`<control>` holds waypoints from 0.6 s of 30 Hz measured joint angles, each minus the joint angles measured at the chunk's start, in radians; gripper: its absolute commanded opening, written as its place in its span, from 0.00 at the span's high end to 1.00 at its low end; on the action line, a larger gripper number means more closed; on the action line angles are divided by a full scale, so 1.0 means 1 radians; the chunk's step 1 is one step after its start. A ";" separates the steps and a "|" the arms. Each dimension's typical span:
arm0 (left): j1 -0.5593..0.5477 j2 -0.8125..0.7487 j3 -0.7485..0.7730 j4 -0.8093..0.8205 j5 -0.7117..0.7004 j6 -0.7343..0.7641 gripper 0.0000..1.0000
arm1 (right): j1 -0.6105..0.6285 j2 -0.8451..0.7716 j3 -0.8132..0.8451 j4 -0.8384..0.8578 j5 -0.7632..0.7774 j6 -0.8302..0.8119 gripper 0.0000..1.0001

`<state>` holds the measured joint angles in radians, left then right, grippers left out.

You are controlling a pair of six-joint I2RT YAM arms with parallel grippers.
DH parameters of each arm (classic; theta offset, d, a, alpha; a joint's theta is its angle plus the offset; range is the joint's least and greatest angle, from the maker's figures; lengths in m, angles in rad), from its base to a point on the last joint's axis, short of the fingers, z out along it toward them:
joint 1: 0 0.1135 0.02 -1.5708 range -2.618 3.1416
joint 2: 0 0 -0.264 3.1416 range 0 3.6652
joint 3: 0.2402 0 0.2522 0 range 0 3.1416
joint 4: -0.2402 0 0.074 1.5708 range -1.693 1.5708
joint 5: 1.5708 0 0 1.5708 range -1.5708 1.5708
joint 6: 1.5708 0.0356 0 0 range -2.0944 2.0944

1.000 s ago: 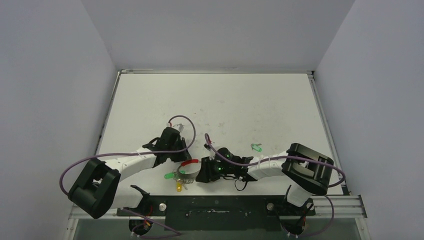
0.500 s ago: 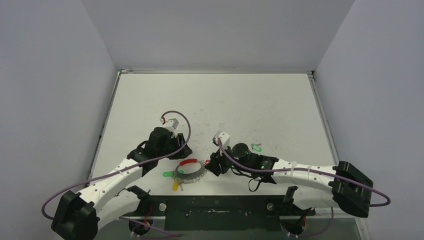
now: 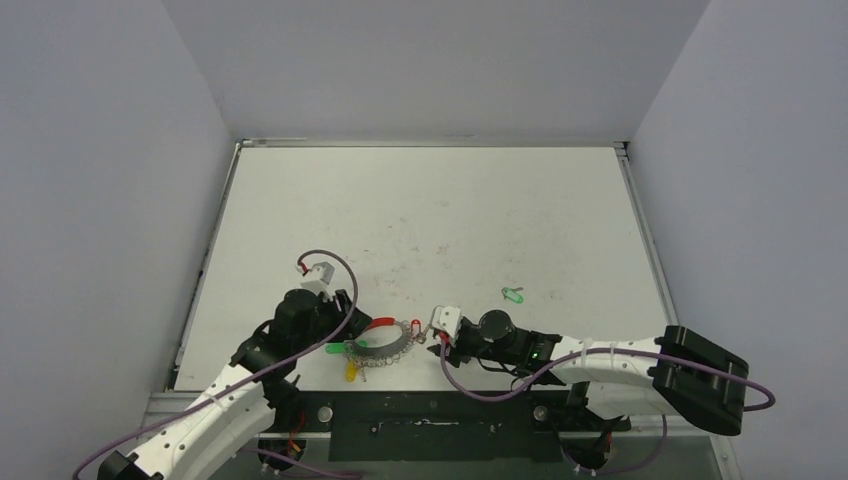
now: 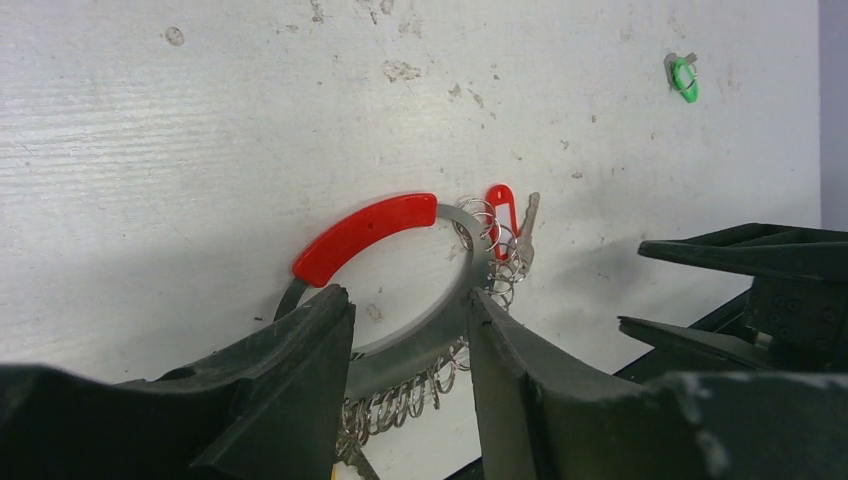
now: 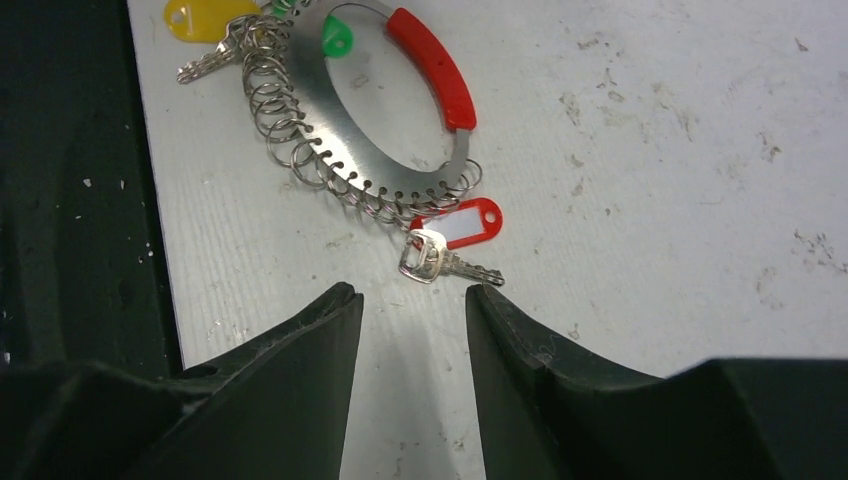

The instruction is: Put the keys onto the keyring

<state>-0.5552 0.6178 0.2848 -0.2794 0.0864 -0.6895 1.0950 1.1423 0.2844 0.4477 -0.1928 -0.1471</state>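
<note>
Left gripper [image 4: 408, 300]: jaws apart, nothing clamped, the keyring [image 4: 365, 235] lying just beyond the fingertips at frame centre. Right gripper [image 5: 412, 292]: likewise open and empty, hovering just to the right of the red-tagged key [image 5: 455, 225]. The keyring rests flat on the table [image 3: 450, 220], low and centre in the overhead view. The yellow key [image 5: 200, 17] and a green key [image 5: 337, 38] sit at its edge, and the red one appears hooked to its loops. A second green key [image 3: 514, 295] lies well apart, to the upper right. Judgement: fetch that one next. Recommended: the right gripper descends squarely, closes on the plastic head and leaves its loop exposed, while the left pins the ring by its red segment.
</note>
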 measured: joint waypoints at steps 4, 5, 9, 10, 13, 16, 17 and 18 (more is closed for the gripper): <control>0.000 -0.096 -0.027 0.000 -0.014 -0.013 0.56 | 0.034 0.090 0.010 0.047 -0.023 -0.045 0.60; 0.000 -0.111 -0.028 -0.001 -0.018 -0.014 0.56 | 0.047 0.116 0.015 0.055 -0.024 -0.052 0.61; 0.000 -0.163 -0.028 -0.002 -0.035 -0.015 0.56 | 0.125 0.209 0.045 0.085 -0.015 -0.078 0.64; 0.000 -0.167 -0.028 -0.002 -0.037 -0.016 0.56 | 0.151 0.230 0.055 0.092 -0.009 -0.086 0.65; 0.000 -0.170 -0.028 -0.002 -0.039 -0.017 0.56 | 0.232 0.294 0.089 0.114 0.026 -0.114 0.68; 0.000 -0.169 -0.028 -0.002 -0.037 -0.016 0.56 | 0.294 0.351 0.119 0.135 0.079 -0.139 0.72; 0.000 -0.168 -0.028 -0.002 -0.037 -0.016 0.56 | 0.312 0.370 0.126 0.143 0.102 -0.147 0.72; 0.000 -0.167 -0.028 -0.002 -0.037 -0.016 0.56 | 0.327 0.389 0.132 0.152 0.132 -0.155 0.72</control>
<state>-0.5552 0.4511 0.2565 -0.2810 0.0494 -0.7055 1.4216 1.5314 0.4164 0.5995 -0.0612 -0.3023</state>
